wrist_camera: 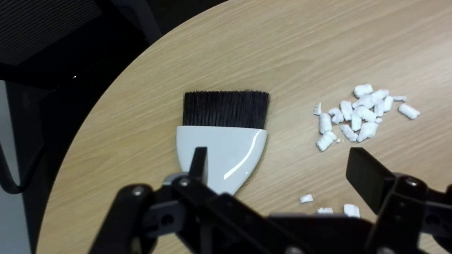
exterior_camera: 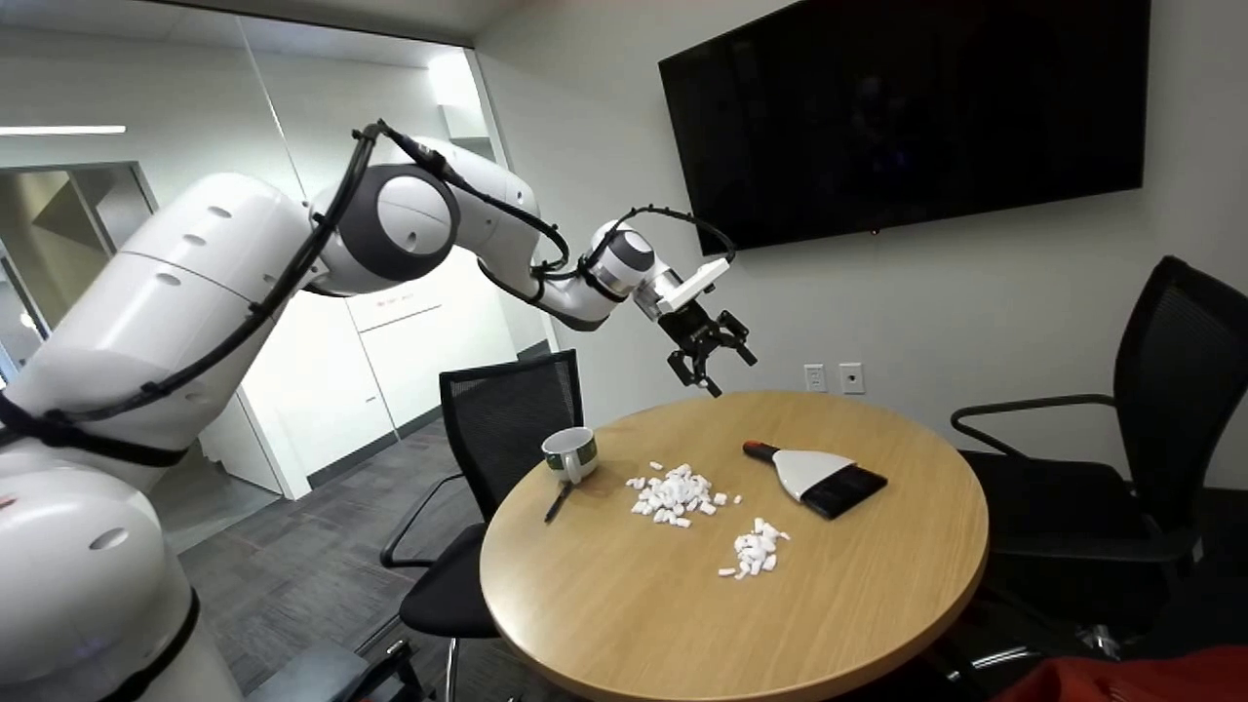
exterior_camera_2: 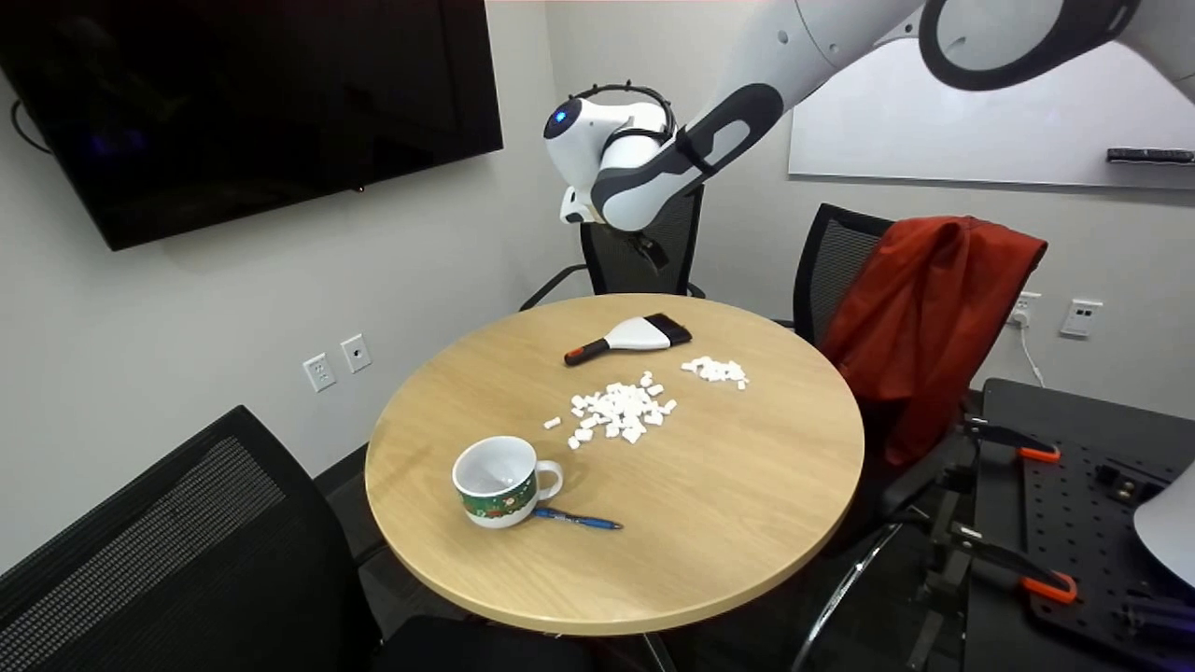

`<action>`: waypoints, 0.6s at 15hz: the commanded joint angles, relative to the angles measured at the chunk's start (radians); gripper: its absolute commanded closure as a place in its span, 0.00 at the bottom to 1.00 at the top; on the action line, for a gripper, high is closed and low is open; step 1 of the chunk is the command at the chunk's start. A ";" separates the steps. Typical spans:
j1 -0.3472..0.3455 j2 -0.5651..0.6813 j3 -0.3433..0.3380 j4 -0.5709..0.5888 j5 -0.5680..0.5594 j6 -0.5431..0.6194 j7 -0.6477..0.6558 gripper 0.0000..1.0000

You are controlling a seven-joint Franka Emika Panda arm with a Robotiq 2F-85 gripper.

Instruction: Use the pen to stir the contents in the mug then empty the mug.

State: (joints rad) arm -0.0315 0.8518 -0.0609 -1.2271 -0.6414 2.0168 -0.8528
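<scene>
Pincer (wrist_camera: 282, 165): spread wide, holding nothing. It hangs in the air over the worktop (exterior_camera_2: 728, 504), and its jaws touch nothing that I can see.

Brush (wrist_camera: 226, 137): lies flat, down below the pincer. In the wrist view the pincer hides its handle.

Small heap of white bits (wrist_camera: 366, 114): also down below the pincer, just beside the brush.

Big heap of white bits (exterior_camera_2: 618, 407): farther from the pincer, between the brush and the mug (exterior_camera_2: 499, 506).

Pen (exterior_camera_2: 579, 519): well away from the pincer, across the worktop, past the brush and the big heap. It lies flat. Its long way seems to run across the line from the pincer, not along it. Just one arm (exterior_camera: 414, 210) is here, so that arm must reach. If stirring comes next, I think the pincer has to cross the big heap, come down over the pen and turn so one jaw sits on each long side. The mug could get bumped: one pen end is just beside it, under its handle. I can't tell if they touch.

Mug: about as far from the pincer as the pen is, standing upright. I see no bits inside, but its bottom is hard to see. I can't tell if the stirring and emptying are done or still to do.

Chair (exterior_camera_2: 159, 551): farthest from the pincer, just past the worktop's edge near the mug.
</scene>
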 commanded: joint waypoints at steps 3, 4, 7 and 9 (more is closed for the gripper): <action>0.017 0.216 -0.010 0.298 0.043 -0.142 -0.075 0.00; 0.013 0.137 -0.015 0.171 0.029 -0.080 -0.059 0.00; 0.022 0.202 -0.019 0.245 0.041 -0.093 -0.060 0.00; 0.022 0.210 -0.020 0.260 0.043 -0.098 -0.060 0.00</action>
State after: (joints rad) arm -0.0194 1.0585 -0.0624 -0.9714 -0.6164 1.9177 -0.9061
